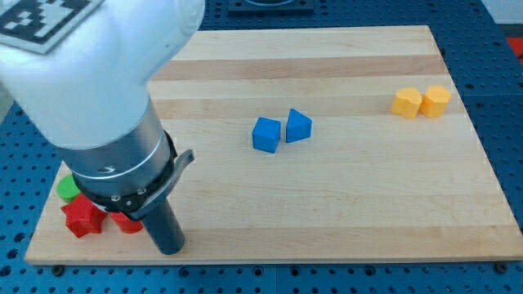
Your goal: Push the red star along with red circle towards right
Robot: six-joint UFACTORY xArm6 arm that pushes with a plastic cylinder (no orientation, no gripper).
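Surface: a pale wooden board (343, 204) is lying on a blue perforated bench (498, 163), which is showing around its edges.

Near the board's middle, a blue cube (265, 135) and a blue wedge-like block (298, 126) are sitting just beside each other. Toward the view's top right, two yellow blocks (406, 102) (435, 100) are sitting side by side, close to touching; exact shapes hard to make out.

Tool: there is no pincer on this arm, so nothing is being gripped. My tip (170, 249) is resting near the board's bottom-left corner.

Task blocks: the red star (82, 217) is lying at the view's left of the rod, and the red circle (127, 222) is sitting between star and rod, partly hidden by the arm. Contact with the tip cannot be judged. A green block (68, 189) is peeking out just above the star.

Arm pose: the white housing (90, 65) is filling the top left, narrowing down into a dark collar (122, 167) and rod.
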